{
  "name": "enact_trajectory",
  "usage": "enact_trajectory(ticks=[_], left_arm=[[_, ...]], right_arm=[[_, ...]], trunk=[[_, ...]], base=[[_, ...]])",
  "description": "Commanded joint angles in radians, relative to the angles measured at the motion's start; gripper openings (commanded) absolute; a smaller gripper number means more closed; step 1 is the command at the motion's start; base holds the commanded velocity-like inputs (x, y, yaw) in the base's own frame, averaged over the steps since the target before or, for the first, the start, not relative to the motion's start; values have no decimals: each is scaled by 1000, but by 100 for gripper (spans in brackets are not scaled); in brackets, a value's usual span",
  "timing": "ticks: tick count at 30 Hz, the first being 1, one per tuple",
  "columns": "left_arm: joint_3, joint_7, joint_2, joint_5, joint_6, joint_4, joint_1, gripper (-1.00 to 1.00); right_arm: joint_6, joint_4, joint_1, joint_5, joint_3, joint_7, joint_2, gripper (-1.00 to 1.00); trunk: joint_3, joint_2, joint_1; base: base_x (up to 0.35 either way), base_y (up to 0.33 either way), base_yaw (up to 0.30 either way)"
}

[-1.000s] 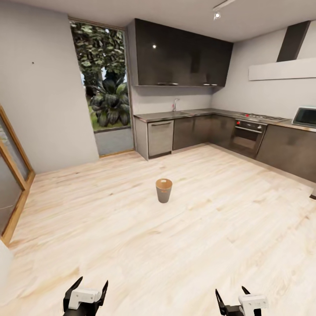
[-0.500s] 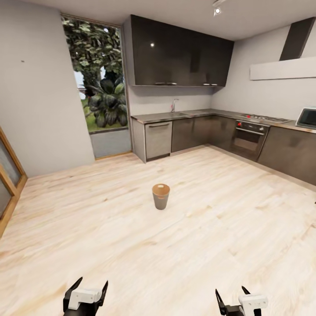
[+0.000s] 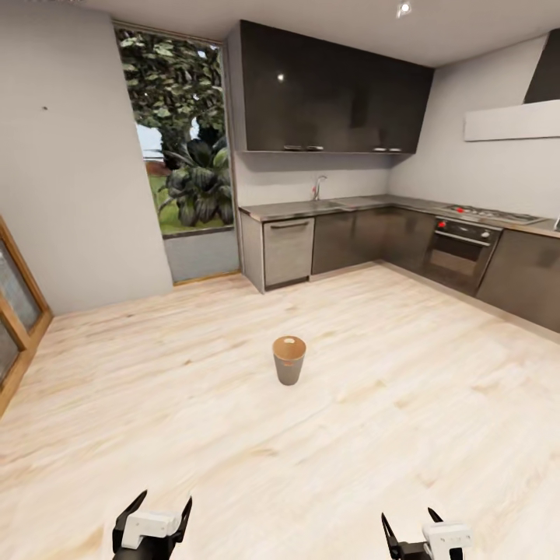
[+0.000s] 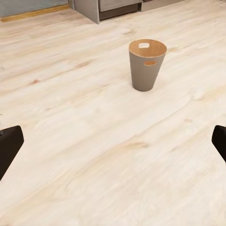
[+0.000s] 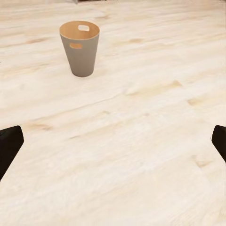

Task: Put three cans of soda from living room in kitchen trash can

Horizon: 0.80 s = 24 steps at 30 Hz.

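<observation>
pale wood floor (image 3: 194, 373), tapered grey tash can (image 3: 289, 360) upright, both jaws wide, empty

one tash can (image 3: 288, 360), two claws

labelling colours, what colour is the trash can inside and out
The trash can is orange-brown inside, grey-beige outside; clearest in the right wrist view.

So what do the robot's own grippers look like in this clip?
Left gripper and right gripper look alike: a boxy white body carrying two slim black fingers that taper to points. In the wrist views the fingertips appear as dark rounded pads. No cables or markings are visible.
</observation>
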Motion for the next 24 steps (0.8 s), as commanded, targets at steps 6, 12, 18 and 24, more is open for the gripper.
enact_trajectory(ticks=[6, 12, 18, 24], left_arm=[[0, 1, 0, -1, 0, 1, 0, 100], [0, 1, 0, -3, 0, 2, 0, 100], [0, 1, 0, -3, 0, 2, 0, 100], [0, 1, 0, -2, 0, 2, 0, 100]], right_arm=[[0, 0, 0, 0, 0, 0, 1, 100], [0, 0, 0, 0, 0, 0, 2, 100], [0, 0, 0, 0, 0, 0, 2, 100], [0, 1, 0, 0, 0, 0, 2, 100]], trunk=[[2, 0, 0], [5, 0, 0], [8, 0, 0], [11, 0, 0]], base=[[306, -147, 230], [303, -158, 239], [298, -166, 241], [297, -168, 241]])
